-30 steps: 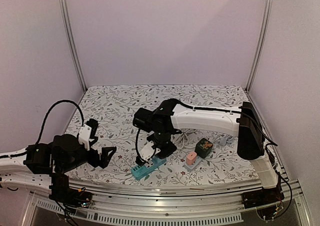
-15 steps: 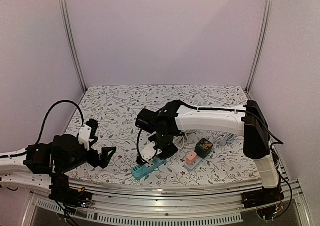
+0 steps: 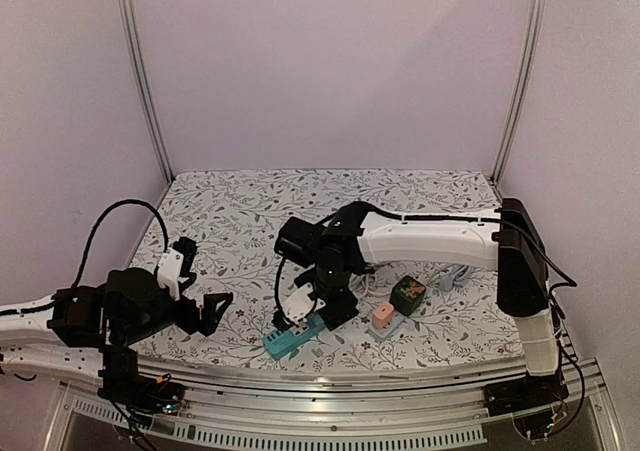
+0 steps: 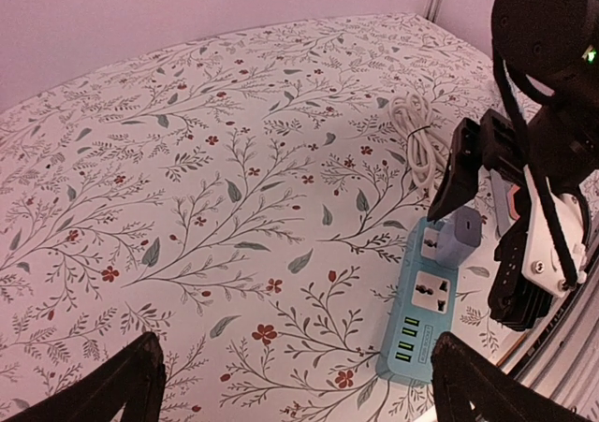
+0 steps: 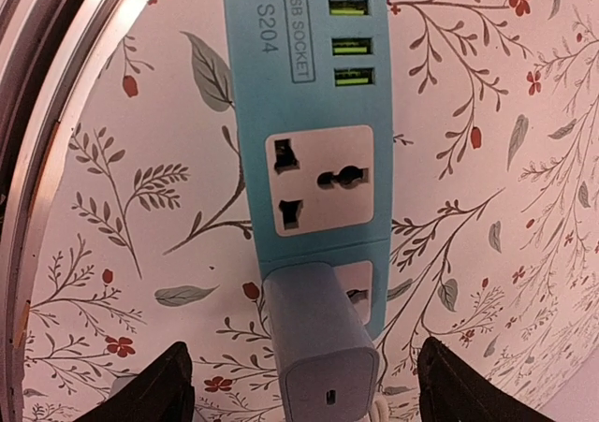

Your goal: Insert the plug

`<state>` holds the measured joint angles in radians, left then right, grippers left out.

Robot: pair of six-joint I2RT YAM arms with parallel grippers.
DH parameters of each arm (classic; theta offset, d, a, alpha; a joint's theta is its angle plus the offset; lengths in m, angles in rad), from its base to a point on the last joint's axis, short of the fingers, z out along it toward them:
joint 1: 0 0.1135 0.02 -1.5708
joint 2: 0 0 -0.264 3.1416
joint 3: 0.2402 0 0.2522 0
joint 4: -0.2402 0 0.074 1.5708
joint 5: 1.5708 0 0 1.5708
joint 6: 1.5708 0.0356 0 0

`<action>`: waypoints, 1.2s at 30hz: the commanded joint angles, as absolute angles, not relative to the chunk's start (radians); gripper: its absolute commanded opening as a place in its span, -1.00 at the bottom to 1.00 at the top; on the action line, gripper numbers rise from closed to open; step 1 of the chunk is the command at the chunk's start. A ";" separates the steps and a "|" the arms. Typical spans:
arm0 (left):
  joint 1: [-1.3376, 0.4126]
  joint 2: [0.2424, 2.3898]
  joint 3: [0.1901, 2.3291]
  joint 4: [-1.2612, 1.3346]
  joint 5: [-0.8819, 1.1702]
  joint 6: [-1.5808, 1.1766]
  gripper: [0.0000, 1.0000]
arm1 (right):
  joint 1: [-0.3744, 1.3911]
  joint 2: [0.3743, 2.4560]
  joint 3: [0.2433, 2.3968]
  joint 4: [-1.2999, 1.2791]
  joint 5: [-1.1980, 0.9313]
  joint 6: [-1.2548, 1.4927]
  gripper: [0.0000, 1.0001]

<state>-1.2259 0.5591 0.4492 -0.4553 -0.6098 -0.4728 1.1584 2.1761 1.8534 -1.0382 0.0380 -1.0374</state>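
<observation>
- Plug (image 5: pixel 323 347), a grey-blue adapter, sat in the end socket of the teal power strip (image 5: pixel 314 113), which lay on the floral cloth (image 4: pixel 187 179).
- Right gripper (image 5: pixel 307 386) hovered over the plug, its fingers (image 5: pixel 154 389) spread wide on either side and touching neither plug nor strip.
- Left gripper (image 4: pixel 309 385) hung well apart to the left, fingers wide open and holding nothing.
- Coiled white cable (image 4: pixel 416 132) lay just beyond the strip.

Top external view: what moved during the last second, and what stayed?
The right arm's fingers shifted slightly to the right above the blue power strip, and its elbow swung right. They stand open on either side of the seated plug. The left arm and strip stayed put.
</observation>
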 commanded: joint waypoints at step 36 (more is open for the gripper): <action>-1.236 0.889 0.580 -0.640 -0.767 -0.698 0.98 | 1.091 1.581 1.241 -0.321 0.095 -0.695 0.98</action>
